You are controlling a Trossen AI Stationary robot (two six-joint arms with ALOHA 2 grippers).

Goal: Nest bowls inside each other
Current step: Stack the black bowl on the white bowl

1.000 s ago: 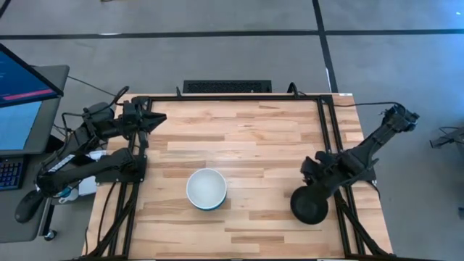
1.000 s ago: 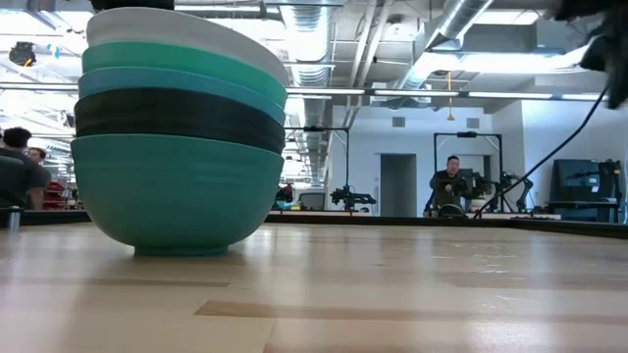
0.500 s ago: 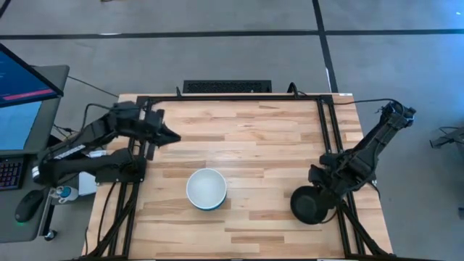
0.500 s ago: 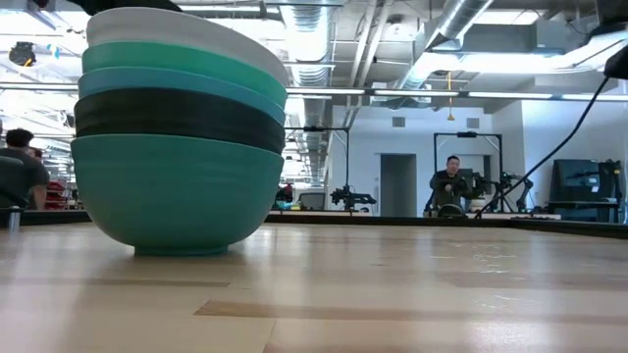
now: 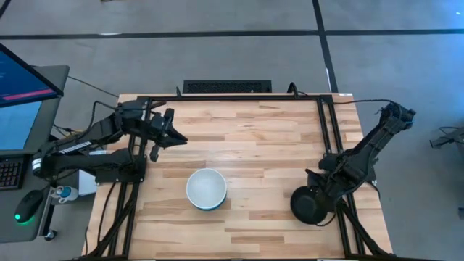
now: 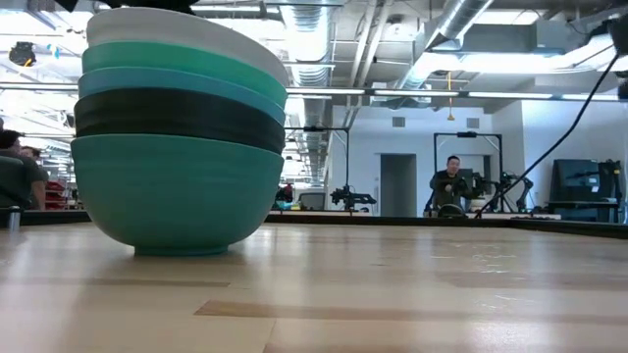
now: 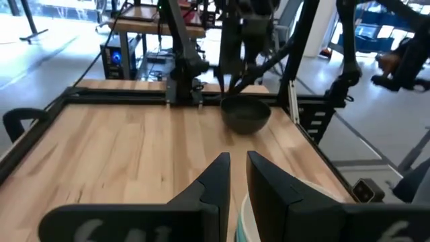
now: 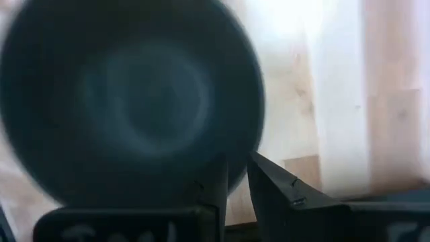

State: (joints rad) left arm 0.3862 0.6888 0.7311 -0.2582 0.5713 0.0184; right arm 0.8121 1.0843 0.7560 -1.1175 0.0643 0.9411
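Five bowls nested in one stack (image 5: pixel 206 188) at the table's (image 5: pixel 246 138) front middle; one lone bowl (image 5: pixel 308 206) well apart to the right, near the front right edge. Right gripper (image 5: pixel 323 190) just over that bowl's rim. Left gripper (image 5: pixel 176 138) above the table behind and left of the stack.

Overhead; table-level; wrist views share black bowl (image 7: pixel 246 112).

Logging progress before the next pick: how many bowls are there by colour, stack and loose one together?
White bowl: 1
Cyan bowl: 1
Blue bowl: 1
Black bowl in stack: 1
Dark teal bowl: 1
Loose black bowl: 1
Total: 6
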